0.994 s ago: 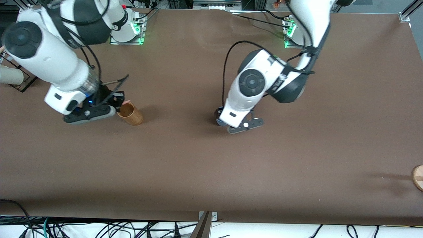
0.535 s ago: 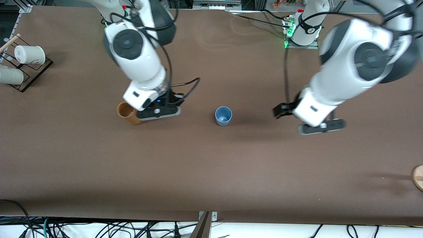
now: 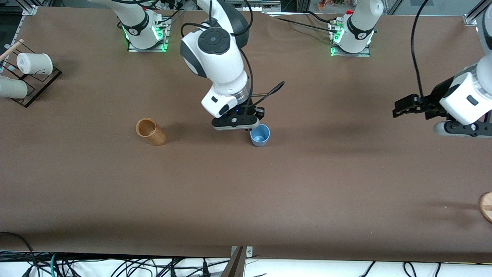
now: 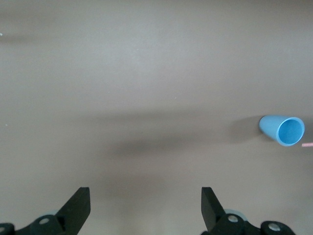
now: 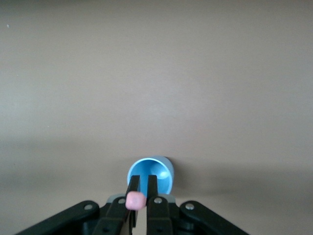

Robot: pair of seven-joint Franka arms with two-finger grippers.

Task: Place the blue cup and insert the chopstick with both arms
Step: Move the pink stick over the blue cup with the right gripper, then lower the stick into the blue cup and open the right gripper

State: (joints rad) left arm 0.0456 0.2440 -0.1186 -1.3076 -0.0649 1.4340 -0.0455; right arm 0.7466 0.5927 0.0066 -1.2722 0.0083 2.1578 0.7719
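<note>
Small grey-blue plastic cup (image 3: 260, 135): stood upright mid-table, ready for insertion. Thin pale pink chopstick (image 5: 134, 200): clamped end-on in right gripper (image 5: 142, 188) over cup rim. Left gripper (image 4: 145, 208): jaws apart, held clear toward its table end.

No legible text, labels, brands or numbers anywhere on the table or arms.
</note>
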